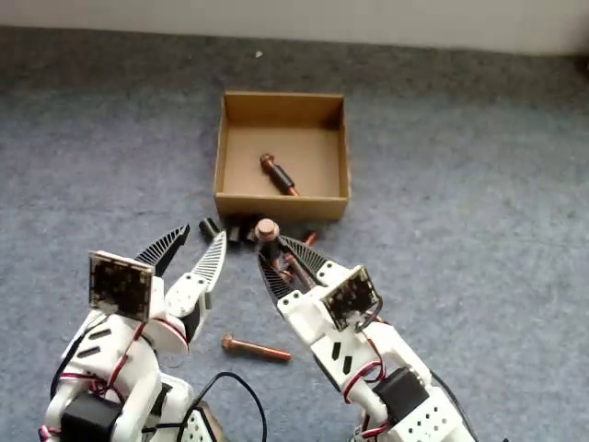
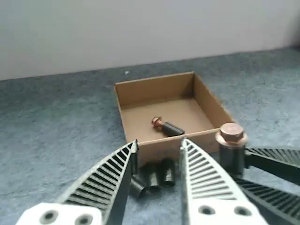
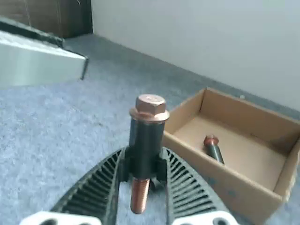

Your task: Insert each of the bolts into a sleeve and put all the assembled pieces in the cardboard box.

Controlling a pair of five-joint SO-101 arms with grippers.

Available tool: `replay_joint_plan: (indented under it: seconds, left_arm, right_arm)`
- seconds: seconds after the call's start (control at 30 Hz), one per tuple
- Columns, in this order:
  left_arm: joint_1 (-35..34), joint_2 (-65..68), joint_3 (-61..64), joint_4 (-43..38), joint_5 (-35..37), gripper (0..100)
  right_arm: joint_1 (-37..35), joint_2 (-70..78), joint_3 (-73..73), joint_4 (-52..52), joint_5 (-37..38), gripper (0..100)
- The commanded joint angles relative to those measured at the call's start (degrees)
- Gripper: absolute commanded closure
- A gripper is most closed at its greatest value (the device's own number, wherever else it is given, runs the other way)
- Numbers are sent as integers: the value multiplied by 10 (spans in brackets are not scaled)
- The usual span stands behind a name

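Grey carpet (image 1: 479, 184) runs back to a white wall (image 1: 368, 14), and the box (image 1: 276, 206) sits open near the carpet's far edge, about midway along it. My right gripper (image 3: 143, 157) is pinched on a joined piece (image 3: 146, 136) just in front of the box's near wall. Its fingers clamp the black sleeve, the bolt head (image 3: 150, 107) rests on the sleeve's top rim, and the copper shank hangs out below. My left gripper (image 2: 159, 143) is about half open and holds nothing, its tips beside three loose sleeves (image 2: 152, 177) that lie close together just in front of that same wall. A second piece (image 1: 278, 174) lies on the box floor. One loose bolt (image 1: 255, 348) lies on its side toward the carpet's near edge, between my two arms.

I judge these parts hard, stiff and dense for their size, and not fragile. They look smooth and round, so they should roll on the carpet and may slip under a light pinch. The bolt seems only slid into its sleeve, so I would keep the head up, since tipped head-down it could fall out. The sleeve's middle is the right hold for the joined piece. I would take the loose bolt across the shank just under its head, leaving the tip free. A sleeve is best held across its outer wall, with the bore open.
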Motion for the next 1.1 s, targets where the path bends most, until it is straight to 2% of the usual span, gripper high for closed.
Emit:
replay_joint_plan:
  seconds: [0.0,0.07,0.27,0.57,0.73,0.9,1.07]
  left_arm:
    - [-54,-2,72,-41,-62,957]
    - [-81,-2,115,-63,-85,992]
    - [-136,-2,209,-119,-90,993]
    - [-145,-2,218,-122,-90,993]
    - [-151,-2,211,-122,-90,993]
    - [-190,-2,218,-147,-90,991]
    - [-195,-2,218,-150,-89,991]
  right_arm:
    - [25,-7,-56,77,-40,994]
    - [38,-7,-89,107,-47,994]
    - [65,50,-127,116,-47,994]
    - [125,429,-385,90,-49,994]
    - [163,627,-496,-39,-45,994]
    - [194,793,-573,-177,-45,994]
    - [201,938,-627,-253,-45,994]
